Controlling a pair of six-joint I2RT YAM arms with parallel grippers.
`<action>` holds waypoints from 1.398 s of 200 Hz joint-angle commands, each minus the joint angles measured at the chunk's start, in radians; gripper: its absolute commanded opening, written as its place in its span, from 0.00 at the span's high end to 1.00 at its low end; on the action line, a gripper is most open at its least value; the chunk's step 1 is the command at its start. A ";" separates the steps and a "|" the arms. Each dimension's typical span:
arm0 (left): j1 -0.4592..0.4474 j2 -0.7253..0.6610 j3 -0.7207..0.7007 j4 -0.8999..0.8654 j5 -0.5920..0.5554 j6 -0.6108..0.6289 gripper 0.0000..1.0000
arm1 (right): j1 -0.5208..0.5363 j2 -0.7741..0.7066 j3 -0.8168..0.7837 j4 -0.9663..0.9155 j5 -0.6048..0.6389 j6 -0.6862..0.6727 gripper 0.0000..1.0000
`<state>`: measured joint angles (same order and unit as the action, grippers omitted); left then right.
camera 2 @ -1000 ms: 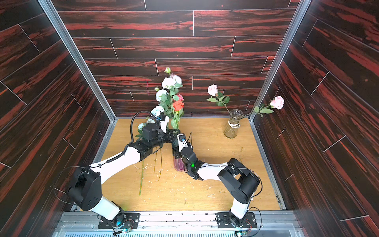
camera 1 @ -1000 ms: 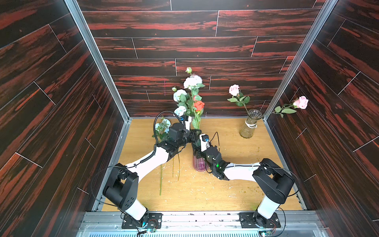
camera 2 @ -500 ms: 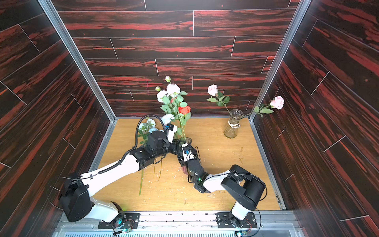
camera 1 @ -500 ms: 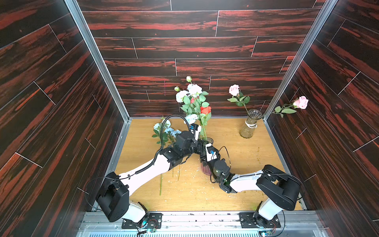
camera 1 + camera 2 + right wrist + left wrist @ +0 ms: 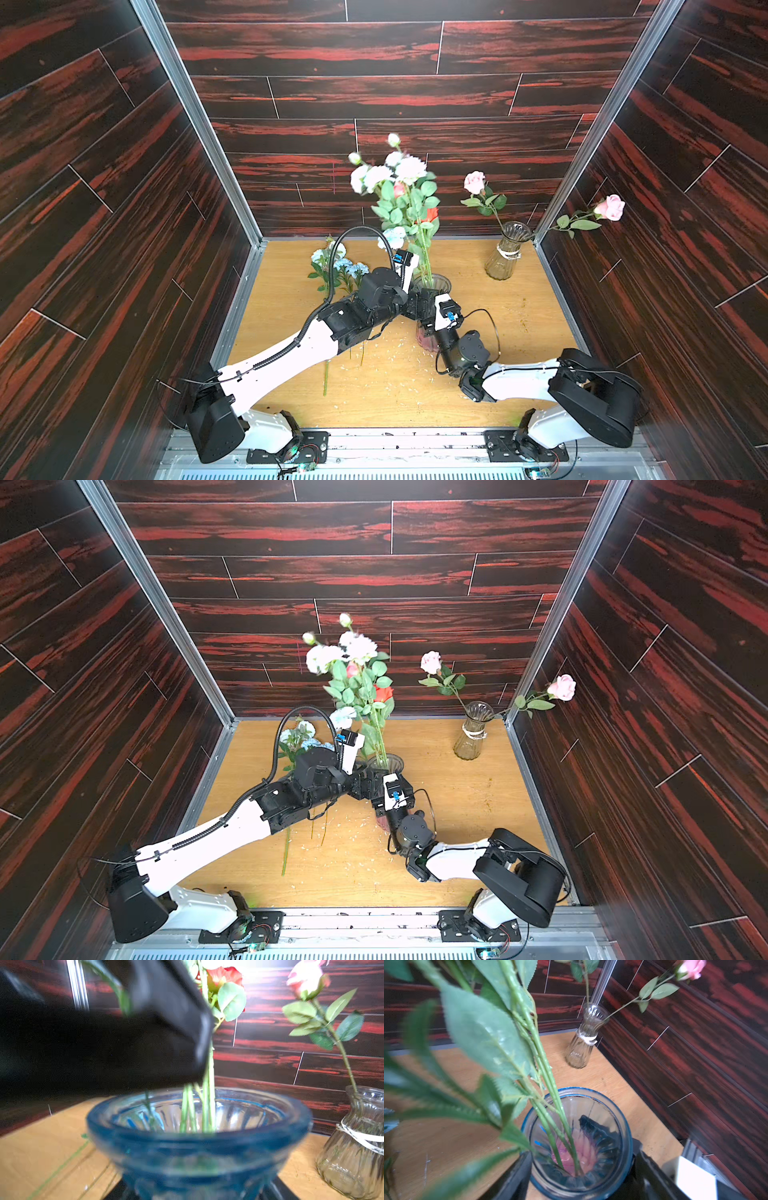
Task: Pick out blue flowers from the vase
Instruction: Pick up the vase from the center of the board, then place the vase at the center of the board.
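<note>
The blue flowers show in both top views: several pale blooms (image 5: 374, 176) (image 5: 328, 656) stand in the vase (image 5: 432, 286) (image 5: 386, 764) among a red rose (image 5: 432, 214) and a pink one. More blue flowers (image 5: 340, 264) lie on the table behind my left arm. My left gripper (image 5: 413, 303) (image 5: 581, 1184) is open just above the vase rim (image 5: 579, 1093), one finger on each side, beside the green stems (image 5: 546, 1076). My right gripper (image 5: 428, 311) (image 5: 197, 1194) is shut on the vase's neck (image 5: 197, 1147). In the right wrist view a dark left finger (image 5: 203, 1039) lies against the stems.
A clear glass vase (image 5: 505, 257) with two pink roses (image 5: 473, 183) stands at the back right corner. Loose green stalks (image 5: 326, 378) and small white scraps lie on the wooden table (image 5: 519, 332). Dark panelled walls close in three sides.
My left gripper has opened from a narrow grip at the stems above the vase. Both arms and the vase have shifted a little towards the front right.
</note>
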<state>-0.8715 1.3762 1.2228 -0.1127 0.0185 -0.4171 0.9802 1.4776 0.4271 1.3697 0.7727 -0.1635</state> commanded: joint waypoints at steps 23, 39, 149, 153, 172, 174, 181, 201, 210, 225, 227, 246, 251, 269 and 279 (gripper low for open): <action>-0.030 -0.063 0.089 -0.152 0.016 -0.002 0.15 | 0.008 -0.077 0.012 0.242 -0.012 0.030 1.00; -0.030 -0.101 0.097 -0.202 -0.044 -0.025 0.15 | 0.008 -0.087 0.006 0.246 -0.016 0.033 1.00; 0.133 0.081 0.384 -0.498 0.183 -0.181 0.29 | 0.017 -0.098 -0.007 0.260 -0.016 0.000 1.00; 0.133 0.101 0.404 -0.516 0.195 -0.181 0.29 | 0.017 -0.098 -0.008 0.261 -0.015 0.000 1.00; 0.135 0.189 0.483 -0.583 0.263 -0.182 0.30 | 0.017 -0.101 -0.008 0.261 -0.016 -0.004 1.00; 0.134 0.198 0.488 -0.588 0.269 -0.181 0.30 | 0.016 -0.103 -0.007 0.261 -0.016 -0.004 1.00; 0.135 0.220 0.502 -0.603 0.281 -0.183 0.31 | 0.017 -0.105 -0.007 0.261 -0.016 -0.004 1.00; 0.141 0.261 0.521 -0.623 0.295 -0.185 0.35 | 0.018 -0.107 -0.013 0.261 -0.016 -0.006 1.00; 0.143 0.271 0.523 -0.622 0.305 -0.190 0.37 | 0.018 -0.110 -0.013 0.261 -0.015 -0.007 1.00; 0.143 0.283 0.526 -0.628 0.321 -0.192 0.41 | 0.018 -0.111 -0.013 0.261 -0.015 -0.010 1.00; 0.143 0.285 0.526 -0.627 0.323 -0.192 0.41 | 0.018 -0.111 -0.013 0.261 -0.015 -0.011 1.00; 0.143 0.294 0.524 -0.624 0.339 -0.196 0.52 | 0.018 -0.108 -0.010 0.259 -0.015 -0.013 1.00; 0.143 0.297 0.524 -0.622 0.342 -0.198 0.57 | 0.018 -0.106 -0.009 0.259 -0.015 -0.014 1.00; 0.143 0.303 0.526 -0.616 0.353 -0.201 0.78 | 0.018 -0.099 -0.004 0.259 -0.012 -0.017 1.00; 0.143 0.305 0.529 -0.617 0.355 -0.201 0.87 | 0.018 -0.093 -0.002 0.259 -0.011 -0.019 1.00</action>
<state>-0.7238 1.6794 1.7218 -0.7010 0.3225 -0.6357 0.9913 1.4334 0.3855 1.4178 0.7795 -0.1860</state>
